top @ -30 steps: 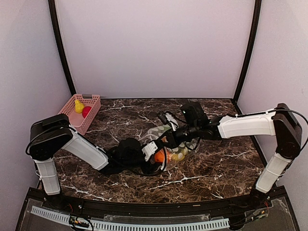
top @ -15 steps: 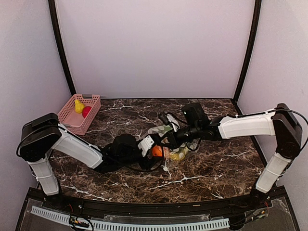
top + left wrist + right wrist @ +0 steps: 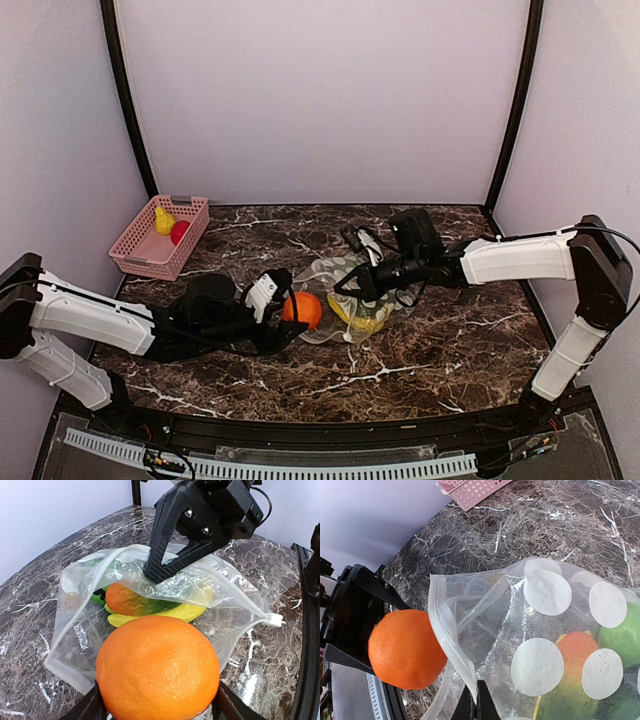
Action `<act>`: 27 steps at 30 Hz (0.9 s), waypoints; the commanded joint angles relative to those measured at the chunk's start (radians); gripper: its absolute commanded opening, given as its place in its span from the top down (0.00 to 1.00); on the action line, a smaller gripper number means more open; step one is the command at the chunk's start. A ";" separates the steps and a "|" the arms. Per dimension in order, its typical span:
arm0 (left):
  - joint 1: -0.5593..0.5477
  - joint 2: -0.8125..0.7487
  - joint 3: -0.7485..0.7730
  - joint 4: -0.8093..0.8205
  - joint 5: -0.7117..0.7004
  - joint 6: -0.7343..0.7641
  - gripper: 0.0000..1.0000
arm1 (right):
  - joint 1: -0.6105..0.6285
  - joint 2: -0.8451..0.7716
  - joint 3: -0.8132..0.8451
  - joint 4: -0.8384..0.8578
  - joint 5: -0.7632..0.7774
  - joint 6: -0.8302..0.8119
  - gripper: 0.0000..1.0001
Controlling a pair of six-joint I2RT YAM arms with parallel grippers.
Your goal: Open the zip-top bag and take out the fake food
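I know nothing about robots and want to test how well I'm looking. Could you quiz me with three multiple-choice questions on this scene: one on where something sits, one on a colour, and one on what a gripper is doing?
1. Where on the table is the pink basket?
A) far left corner
B) near right corner
C) dead centre

2. What colour is the ball in the left gripper?
A) blue
B) orange
C) white

3. What is the right gripper doing?
A) hanging open
B) gripping the basket
C) shut on the edge of the zip-top bag

Answers:
1 A, it stands by the back wall on the left.
2 B, its orange skin fills the left wrist view.
3 C, it pinches the clear plastic rim.
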 commanded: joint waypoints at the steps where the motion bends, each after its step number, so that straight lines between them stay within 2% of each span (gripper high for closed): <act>1: 0.028 -0.132 -0.025 -0.084 -0.015 -0.102 0.50 | -0.012 -0.003 -0.019 0.033 -0.018 0.004 1.00; 9: 0.289 -0.299 0.038 -0.236 0.000 -0.249 0.50 | -0.011 -0.001 -0.029 0.051 -0.026 0.012 1.00; 14: 0.539 -0.347 0.122 -0.353 -0.007 -0.331 0.50 | -0.012 -0.006 -0.034 0.050 -0.029 0.010 1.00; 15: 0.607 -0.344 0.134 -0.368 -0.010 -0.350 0.50 | -0.011 -0.006 -0.034 0.051 -0.029 0.009 1.00; 21: 0.855 -0.242 0.271 -0.487 0.008 -0.377 0.49 | -0.011 -0.010 -0.039 0.059 -0.035 0.010 1.00; 24: 0.954 -0.148 0.320 -0.502 0.027 -0.395 0.49 | -0.011 -0.009 -0.044 0.071 -0.042 0.019 1.00; 27: 1.006 -0.066 0.370 -0.499 0.026 -0.423 0.49 | -0.011 -0.006 -0.048 0.081 -0.049 0.025 1.00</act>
